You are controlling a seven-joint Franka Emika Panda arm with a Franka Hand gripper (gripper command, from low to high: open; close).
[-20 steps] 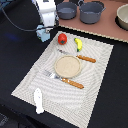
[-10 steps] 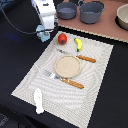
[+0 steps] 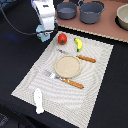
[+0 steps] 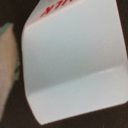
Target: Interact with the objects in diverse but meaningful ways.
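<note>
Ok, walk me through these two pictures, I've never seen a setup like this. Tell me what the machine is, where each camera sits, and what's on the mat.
The white machine is a robot arm; its gripper is at the mat's far corner. The wide picture comes from a camera off the arm. The close-up comes from a camera on the wrist, and a white carton with red lettering fills it; whether the gripper holds it cannot be told. On the striped mat lie a red tomato, a yellow banana, a tan plate, a knife and a fork with orange handles. A small white piece sits at the near edge. Two grey pots stand behind.
</note>
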